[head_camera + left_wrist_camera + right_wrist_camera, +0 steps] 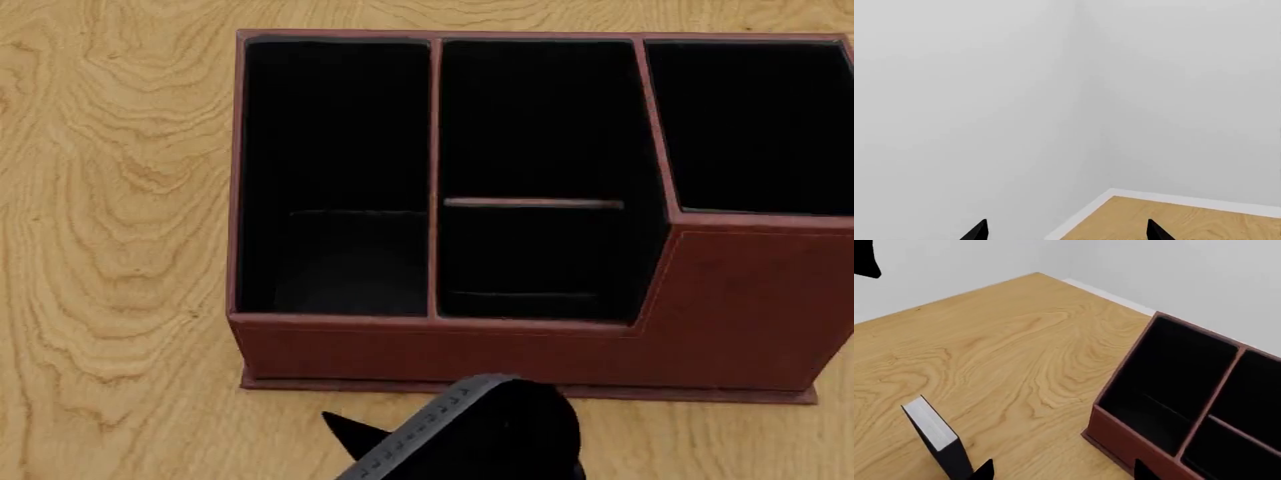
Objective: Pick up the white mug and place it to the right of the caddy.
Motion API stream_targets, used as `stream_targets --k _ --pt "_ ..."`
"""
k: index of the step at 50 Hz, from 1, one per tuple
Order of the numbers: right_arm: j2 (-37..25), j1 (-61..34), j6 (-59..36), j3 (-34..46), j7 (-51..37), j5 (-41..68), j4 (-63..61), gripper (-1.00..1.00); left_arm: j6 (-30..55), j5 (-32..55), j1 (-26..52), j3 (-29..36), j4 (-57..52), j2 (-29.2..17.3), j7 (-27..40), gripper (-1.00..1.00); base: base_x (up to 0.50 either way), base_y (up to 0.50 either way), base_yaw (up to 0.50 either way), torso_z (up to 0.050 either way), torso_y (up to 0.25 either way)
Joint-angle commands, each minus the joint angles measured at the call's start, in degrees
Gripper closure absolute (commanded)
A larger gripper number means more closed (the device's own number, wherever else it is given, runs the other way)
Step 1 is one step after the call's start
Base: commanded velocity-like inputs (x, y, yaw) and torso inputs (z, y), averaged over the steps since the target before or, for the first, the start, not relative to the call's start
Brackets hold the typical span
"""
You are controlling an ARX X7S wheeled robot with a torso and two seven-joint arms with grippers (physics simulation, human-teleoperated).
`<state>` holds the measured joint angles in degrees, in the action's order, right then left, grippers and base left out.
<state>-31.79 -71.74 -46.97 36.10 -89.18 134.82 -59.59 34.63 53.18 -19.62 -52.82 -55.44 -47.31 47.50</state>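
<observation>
Arm in head view: a black gripper fingertip with a grey ribbed pad fills the near edge, low centre; which arm it is cannot be told.
Right gripper: only two black pointed fingertips show at the edge of the right wrist view; they stand well apart with bare wood between them, holding nothing.
Left gripper: two black pointed tips at the edge of the left wrist view, spread wide, nothing between them but wall and tabletop.
Book: a small black book with white page edges stands upright on the table, close by one right fingertip.
Table: a light wooden tabletop with bold wavy grain and a smooth matte finish.
Caddy: a large reddish-brown leather-look organizer box rests on the table just beyond the gripper fingertip; straight stitched-looking edges, black-lined rectangular compartments, a low divider across the middle bay, and a taller section at the right.
White mug: not visible in any view.
Table edge: a light wood tabletop with a white strip along its edge, seen in the left wrist view.
Walls: plain pale grey walls, featureless, meeting in a corner.
</observation>
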Motion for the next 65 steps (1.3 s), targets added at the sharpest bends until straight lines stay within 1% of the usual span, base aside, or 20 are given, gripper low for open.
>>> stream_targets --k 1,14,20,23,38,54,58,65 --pt "0.77 0.63 0.71 1.04 0.70 2.32 -0.02 -1.00 -0.01 -0.04 0.36 1.02 -0.02 -0.64 0.72 -1.00 0.00 0.00 0.00 0.000 0.000" --pt "1.28 0.59 -0.36 1.36 3.52 4.41 0.84 -1.00 0.43 1.23 -0.07 -0.09 -0.66 -1.23 1.51 -1.00 0.00 0.00 0.00 0.000 0.000" --pt "2.12 -0.20 -0.35 1.79 3.55 6.10 0.49 -1.00 0.42 1.28 -0.15 0.21 -0.67 -1.47 1.80 -1.00 0.00 0.00 0.00 0.000 0.000" --pt "1.68 -0.19 -1.75 1.54 5.19 5.97 1.76 -1.00 0.34 1.27 -0.12 0.38 -0.72 -1.60 1.99 -1.00 0.00 0.00 0.00 0.000 0.000" --pt "2.06 -0.28 -1.16 3.63 6.52 8.47 2.15 -1.00 -0.46 0.64 0.19 1.53 -0.26 -2.04 1.91 -1.00 0.00 0.00 0.00 0.000 0.000" --pt "3.13 0.04 0.44 6.70 5.79 10.16 1.18 -1.00 -2.07 -1.26 -0.78 2.03 0.58 -0.37 0.24 -1.00 0.00 0.00 0.00 0.000 0.000" --pt "3.78 -0.18 0.83 7.72 5.15 10.50 0.92 -1.00 -2.48 -1.54 -1.44 1.28 0.72 0.44 -0.45 -1.00 0.00 0.00 0.00 0.000 0.000" --pt "4.40 -0.01 1.13 8.58 4.59 10.92 0.55 -1.00 -2.31 -1.24 -1.70 0.95 0.36 0.52 -0.19 -1.00 0.00 0.00 0.00 0.000 0.000"
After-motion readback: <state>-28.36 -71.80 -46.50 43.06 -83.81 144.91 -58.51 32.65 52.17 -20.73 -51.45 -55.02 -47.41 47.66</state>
